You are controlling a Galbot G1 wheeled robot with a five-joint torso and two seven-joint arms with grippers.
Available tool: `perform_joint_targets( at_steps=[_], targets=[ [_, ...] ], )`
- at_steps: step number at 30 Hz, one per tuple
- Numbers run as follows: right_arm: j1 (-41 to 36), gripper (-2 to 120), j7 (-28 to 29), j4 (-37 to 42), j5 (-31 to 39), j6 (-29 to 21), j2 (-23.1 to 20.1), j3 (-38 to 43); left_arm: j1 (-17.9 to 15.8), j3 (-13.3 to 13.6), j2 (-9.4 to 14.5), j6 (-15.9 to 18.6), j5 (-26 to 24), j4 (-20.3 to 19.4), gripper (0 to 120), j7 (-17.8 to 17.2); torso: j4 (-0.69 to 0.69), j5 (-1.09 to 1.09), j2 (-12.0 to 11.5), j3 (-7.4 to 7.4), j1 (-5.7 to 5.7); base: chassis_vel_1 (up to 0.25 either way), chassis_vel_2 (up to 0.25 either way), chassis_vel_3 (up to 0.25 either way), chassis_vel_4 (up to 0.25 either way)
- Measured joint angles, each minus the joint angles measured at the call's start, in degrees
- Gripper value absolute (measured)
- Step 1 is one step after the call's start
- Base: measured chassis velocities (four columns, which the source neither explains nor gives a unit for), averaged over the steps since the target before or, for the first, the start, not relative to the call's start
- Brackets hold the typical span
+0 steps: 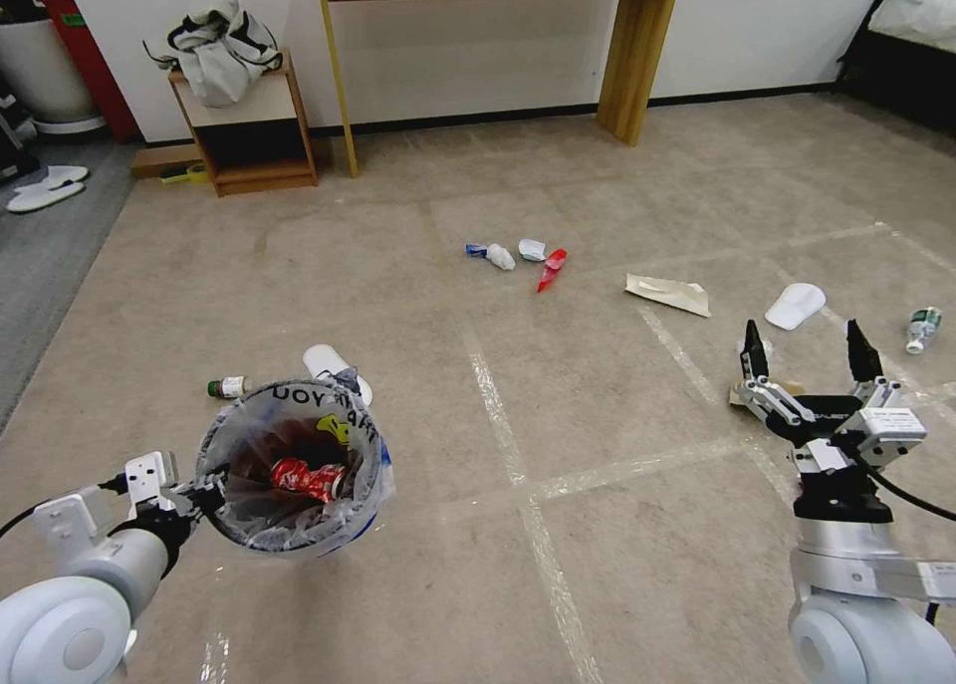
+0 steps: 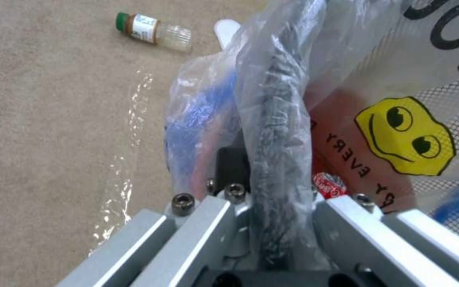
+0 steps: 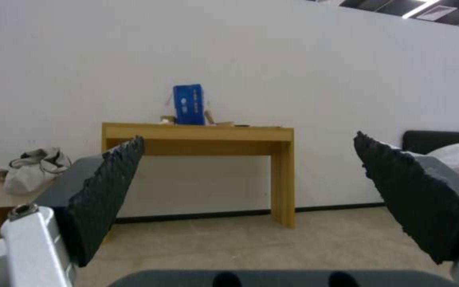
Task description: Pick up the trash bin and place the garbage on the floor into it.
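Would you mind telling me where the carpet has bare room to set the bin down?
The widest bare patch lies between the trash bin, held by the left gripper, and the open right gripper, crossed only by tape lines. It is crowded beside the bin, by a small bottle, around the red wrapper, and near the tan paper bag.

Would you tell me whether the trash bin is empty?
Not empty: a red crushed can lies inside the trash bin, held by the left gripper.

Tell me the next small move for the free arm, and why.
Probably lower the right claw toward the tan paper scrap on the floor just under it. The claw is open and empty, that scrap is the nearest litter, and the left claw already holds the bin by its rim.
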Motion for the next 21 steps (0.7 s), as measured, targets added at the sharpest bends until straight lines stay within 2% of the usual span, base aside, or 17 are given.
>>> perform_joint_targets(
  at_steps=[21],
  targets=[
    [-0.16,100,-0.03,-0.3,-0.6,0.43,-0.55,-0.65,1.37,-0.4,-1.01,-0.23,0.28,-0.17,1,-0.02,0.0,0.0,0.0,0.0,0.0,-0.01,0.012,0.007,-0.008]
  ],
)
